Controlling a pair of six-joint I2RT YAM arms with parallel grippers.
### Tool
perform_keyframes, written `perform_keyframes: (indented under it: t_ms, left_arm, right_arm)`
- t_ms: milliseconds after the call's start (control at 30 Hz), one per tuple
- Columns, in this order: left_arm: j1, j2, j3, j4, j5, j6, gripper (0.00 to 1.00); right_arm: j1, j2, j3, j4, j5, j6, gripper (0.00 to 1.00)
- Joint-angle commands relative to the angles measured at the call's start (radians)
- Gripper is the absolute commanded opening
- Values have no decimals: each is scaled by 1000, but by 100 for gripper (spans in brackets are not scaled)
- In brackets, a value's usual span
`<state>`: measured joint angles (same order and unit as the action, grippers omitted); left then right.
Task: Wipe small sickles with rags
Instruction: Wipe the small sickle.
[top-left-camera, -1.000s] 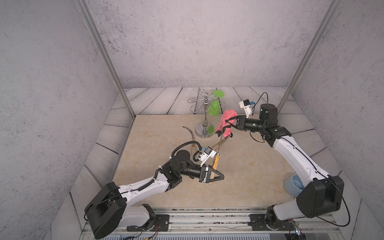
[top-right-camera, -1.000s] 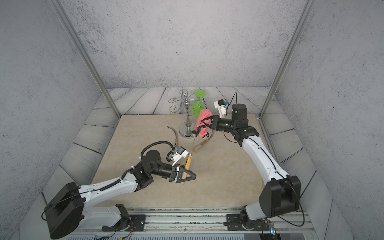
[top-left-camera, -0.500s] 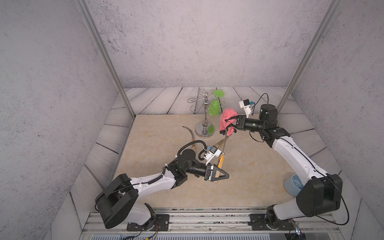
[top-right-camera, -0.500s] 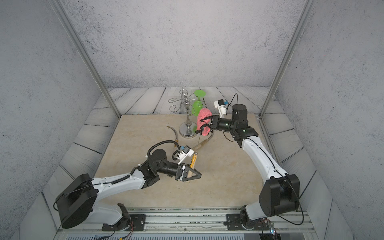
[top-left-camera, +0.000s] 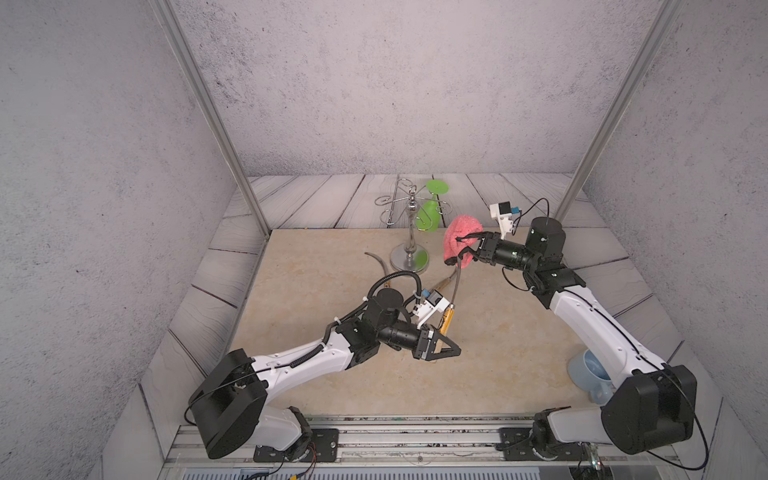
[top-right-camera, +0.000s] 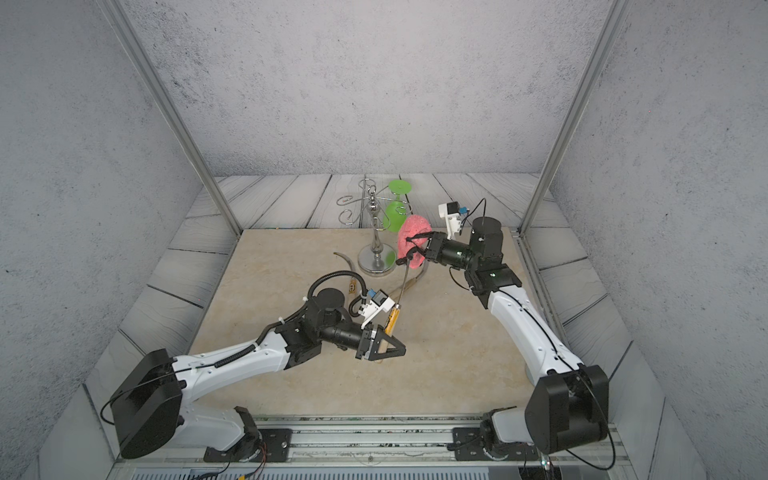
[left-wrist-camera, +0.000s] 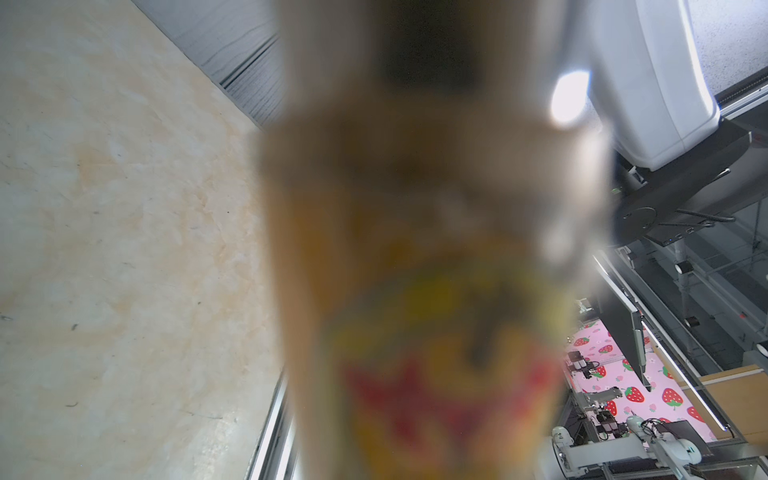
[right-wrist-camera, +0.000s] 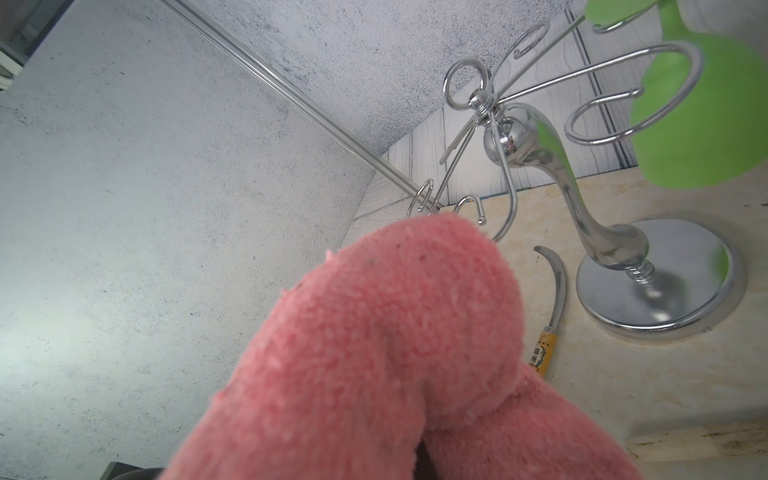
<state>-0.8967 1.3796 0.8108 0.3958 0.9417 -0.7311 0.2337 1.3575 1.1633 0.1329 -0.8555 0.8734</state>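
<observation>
My left gripper is shut on the partly yellow wooden handle of a small sickle, held off the table. Its thin dark blade rises into the lower edge of the pink rag. My right gripper is shut on that rag. The rag hides the jaws in the right wrist view. In the left wrist view the blurred handle fills the middle. A second sickle lies left of the stand. A third sickle lies under the held blade.
A chrome wire-armed stand stands at the back of the beige mat, with a green goblet hanging on it, close behind the rag. A pale blue cup sits beside the right arm's base.
My left gripper has carried the sickle a little to the right, bringing its blade up under the rag. The right gripper and rag have stayed almost in place.
</observation>
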Motion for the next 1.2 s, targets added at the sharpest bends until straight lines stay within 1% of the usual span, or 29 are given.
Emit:
perform_keyframes:
  t_ms: [0,133,433,767,1000,1167]
  left_arm:
    - [18,2,45,31,-45,50,0]
    - [21,9,50,29,-66,65,0]
    - [25,6,85,-68,-132,156,0]
    - [30,-11,94,-159,-239,238,0]
    - [36,-34,93,-208,-357,291,0]
    - [48,-24,106,-198,-353,299,0]
  right_arm:
    - [42,-53,-29,30,-80,81,11]
    - [47,-55,-45,68,-75,134,11]
    - [57,-43,-76,186,-63,273,12]
    - [77,-53,-71,186,-62,311,12]
    - [80,-55,-76,200,-63,340,12]
    - [86,-46,-88,257,-74,385,12]
